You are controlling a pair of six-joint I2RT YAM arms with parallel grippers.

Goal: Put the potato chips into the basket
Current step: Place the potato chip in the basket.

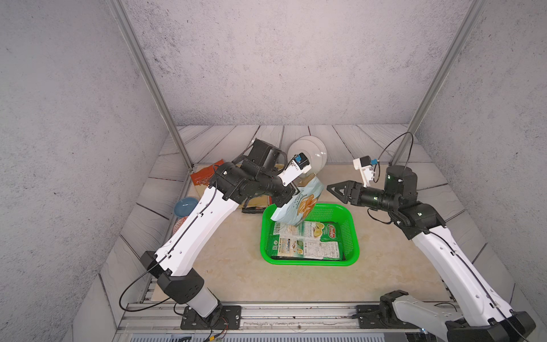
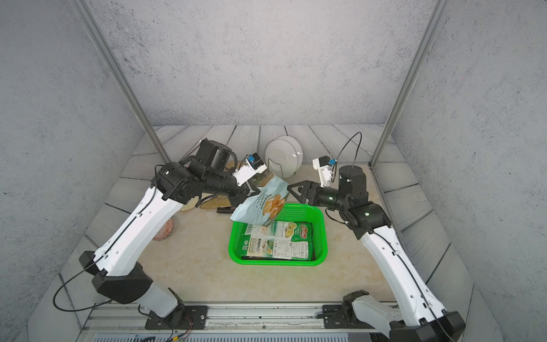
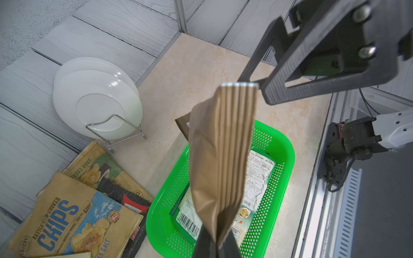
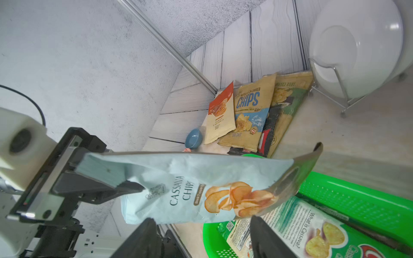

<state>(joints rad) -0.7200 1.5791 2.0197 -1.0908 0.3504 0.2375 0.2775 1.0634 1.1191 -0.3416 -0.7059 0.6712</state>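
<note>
Above the basket (image 1: 307, 262), the left end effector (image 1: 293, 190) clamps the pale-blue chip bag (image 1: 299, 204) by its seal; the right end effector (image 1: 331, 188) hangs released nearby. Best to lower the bag flat before letting go.

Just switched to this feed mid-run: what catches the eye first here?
A pale-blue cassava chips bag dangles from the shut left end effector over the far corner of the bright-green basket, which already holds a green bag. The right end effector stands open beside it, holding nothing. More chip bags lie piled at the far left, by the white plates.
</note>
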